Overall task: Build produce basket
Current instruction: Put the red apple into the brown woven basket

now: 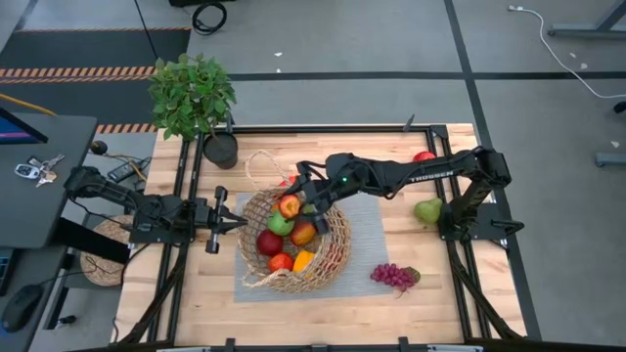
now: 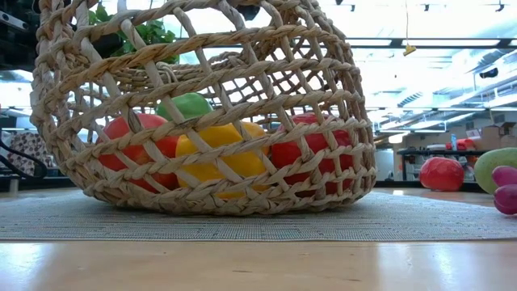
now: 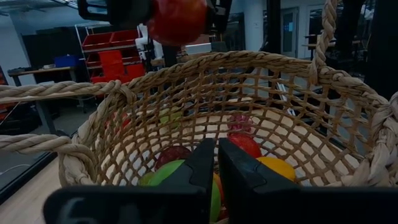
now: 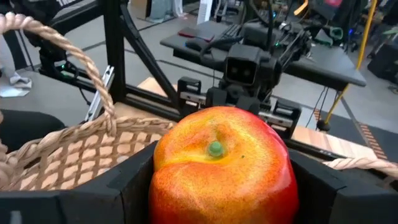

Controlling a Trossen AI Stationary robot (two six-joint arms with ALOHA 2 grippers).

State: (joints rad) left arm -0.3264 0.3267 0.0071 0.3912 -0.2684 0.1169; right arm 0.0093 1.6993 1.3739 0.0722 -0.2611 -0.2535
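At centre of the high view, basket [image 1: 293,244] sat on the bench [image 1: 196,303]; right gripper [image 1: 296,205] hung over it, jaws clamped on a red-yellow apple [image 1: 290,205], seemingly for dropping in. Left gripper [image 1: 233,223] met the rim at frame left, jaws together, likely steadying. Low view: produce [image 2: 212,153] filled the basket. Right wrist view: apple centre frame.

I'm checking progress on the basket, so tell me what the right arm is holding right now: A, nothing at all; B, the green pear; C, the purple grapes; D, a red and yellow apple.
D: the right gripper is over the basket with its fingers on either side of a red and yellow apple, while the grapes and pear lie on the table.
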